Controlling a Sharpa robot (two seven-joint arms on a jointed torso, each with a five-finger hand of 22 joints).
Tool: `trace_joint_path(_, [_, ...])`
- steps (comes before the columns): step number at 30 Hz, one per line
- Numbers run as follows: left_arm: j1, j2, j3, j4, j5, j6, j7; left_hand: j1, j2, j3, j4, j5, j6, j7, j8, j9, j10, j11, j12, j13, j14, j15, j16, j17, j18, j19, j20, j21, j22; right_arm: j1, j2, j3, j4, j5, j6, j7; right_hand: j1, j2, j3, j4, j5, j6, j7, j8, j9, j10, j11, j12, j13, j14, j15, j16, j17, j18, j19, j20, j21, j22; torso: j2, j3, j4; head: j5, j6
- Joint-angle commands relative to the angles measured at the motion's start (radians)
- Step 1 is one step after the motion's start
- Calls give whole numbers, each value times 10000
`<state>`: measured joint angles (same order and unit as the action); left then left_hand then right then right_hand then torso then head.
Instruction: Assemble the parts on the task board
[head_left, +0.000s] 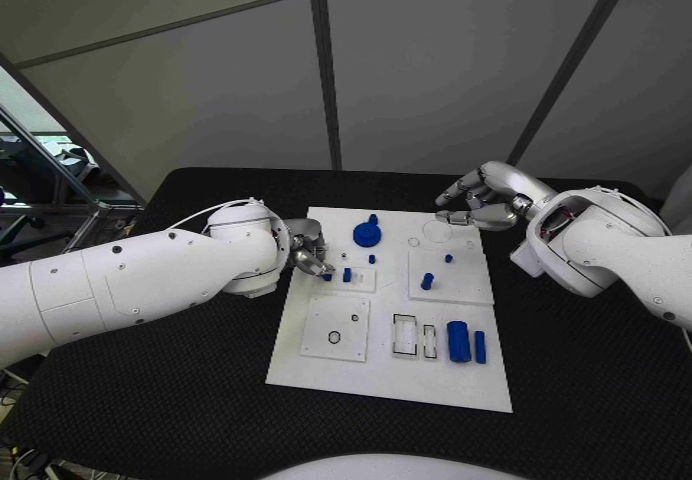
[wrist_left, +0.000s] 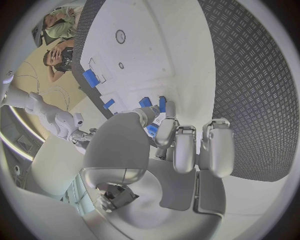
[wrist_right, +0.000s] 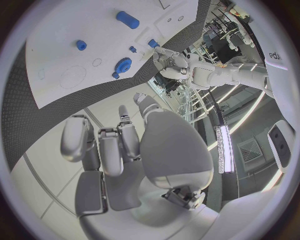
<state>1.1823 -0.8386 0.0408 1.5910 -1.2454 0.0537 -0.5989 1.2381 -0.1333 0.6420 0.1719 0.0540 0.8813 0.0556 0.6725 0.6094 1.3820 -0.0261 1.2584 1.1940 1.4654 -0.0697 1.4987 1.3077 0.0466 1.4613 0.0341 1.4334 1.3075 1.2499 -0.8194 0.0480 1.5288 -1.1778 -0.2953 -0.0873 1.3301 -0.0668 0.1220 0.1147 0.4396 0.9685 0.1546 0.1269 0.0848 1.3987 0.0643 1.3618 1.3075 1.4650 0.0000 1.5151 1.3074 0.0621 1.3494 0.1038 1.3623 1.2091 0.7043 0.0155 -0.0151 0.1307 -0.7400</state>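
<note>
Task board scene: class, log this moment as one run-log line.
left hand: fingers at small blue parts on task board | right hand: above board's far edge, empty | blue cylinder: lying untouched

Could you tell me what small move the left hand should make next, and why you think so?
Probably it should let go of the small blue peg in its fingertips. The left hand is low over the left side of the white board, fingers right by that peg, apparently holding it. The right hand hovers past the board's far edge, fingers curled, empty.

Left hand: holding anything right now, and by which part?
Probably a small blue part; cannot tell by which part of it. The left hand has its fingertips down among small blue parts on the task board; the exact hold is hidden.
</note>
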Motion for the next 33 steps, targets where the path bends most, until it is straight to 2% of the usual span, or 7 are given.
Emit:
trace_joint_path(1, [0,13,-3,8,-103,21,-146,17,-66,1176,-1141,38,20,-76,54,14,75,3,-46,5,811,-97,45,1774,-62,116,9,58,1487,19,-8,7,17,-23,12,98,-30,-12,16,25,34,67,-20,38,-15,-52,18,-53,356,790,-69,-59,1512,171,-58,-11,-50,-12,0,-2,7,-8,-7])
trace_joint_path(18, [-2,48,-3,115,-91,526,-160,-5,-104,1230,-1154,46,29,-80,67,21,87,-2,-47,1,811,-101,44,1773,-69,136,5,82,1511,19,5,7,3,-23,54,107,-30,-12,16,25,34,67,-20,38,-15,-52,18,-53,356,790,-69,-59,1512,171,-58,-11,-50,-12,-1,0,4,-19,-33])
trace_joint_path(33, [-4,148,-3,27,-99,444,-265,-336,-238,1333,-1048,79,170,-152,150,58,236,-49,129,198,813,-135,48,1778,-90,193,-14,144,1583,19,-14,7,1,-23,44,102,-30,-12,16,25,34,67,-20,38,-15,-52,18,-53,356,790,-69,-59,1512,171,-58,-11,-50,-12,-1,3,-1,-29,-54])
